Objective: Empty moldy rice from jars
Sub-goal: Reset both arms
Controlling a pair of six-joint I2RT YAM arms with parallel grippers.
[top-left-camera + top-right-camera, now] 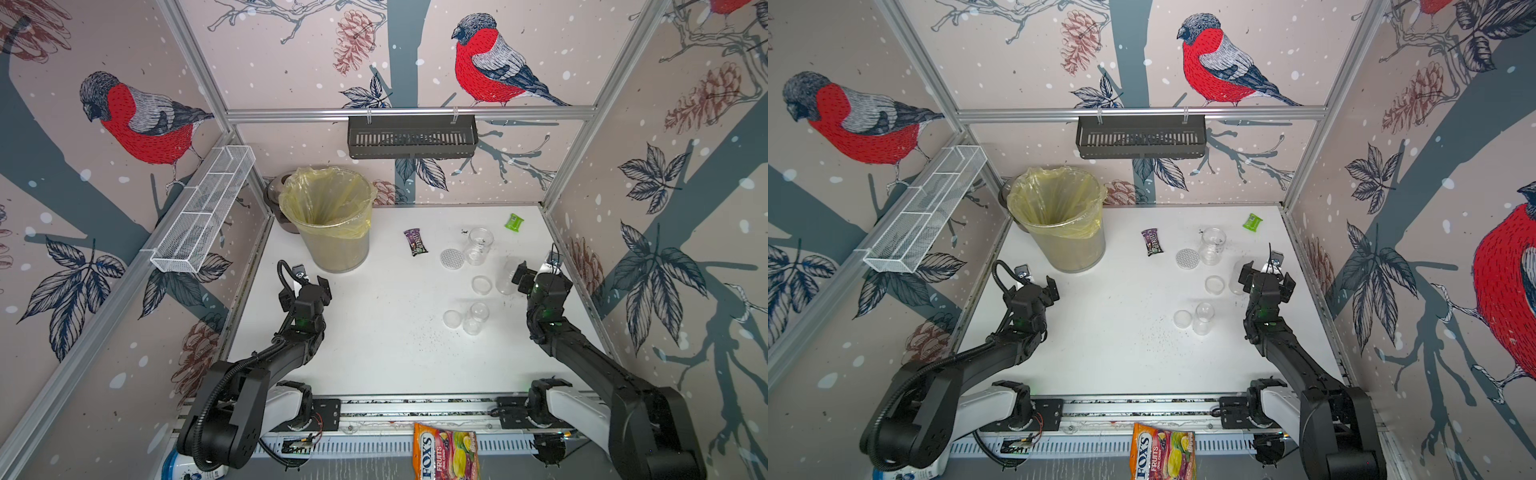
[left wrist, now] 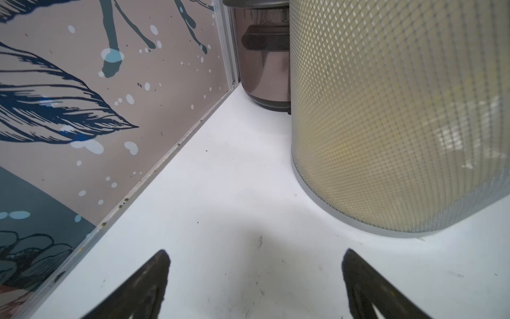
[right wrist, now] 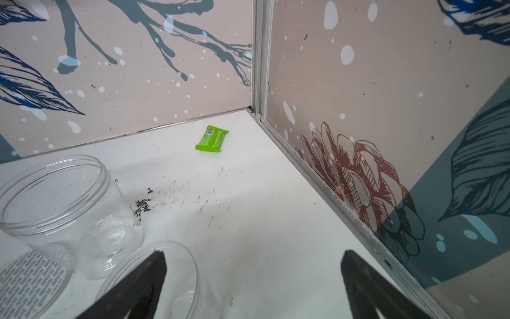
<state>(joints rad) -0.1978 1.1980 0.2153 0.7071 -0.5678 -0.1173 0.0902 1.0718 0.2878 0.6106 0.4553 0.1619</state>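
Left gripper (image 1: pixel 311 281) is hovering with jaws spread and empty beside the silver mesh bin with a yellow liner (image 1: pixel 337 249). Wide clear plastic jar (image 1: pixel 480 245) and two slim clear jars (image 1: pixel 476 318) are standing uncapped. No moldy rice is showing inside. They are likely light, slick and thin-walled, so grasp mid-body. Right gripper (image 3: pixel 254 254) is gaping empty beside one slim jar.

Bullfinch-print walls (image 1: pixel 291 62), aluminium frame (image 1: pixel 291 113); white tabletop (image 1: pixel 374 340); black wall basket (image 1: pixel 411 137), white mesh shelf (image 1: pixel 203 208).
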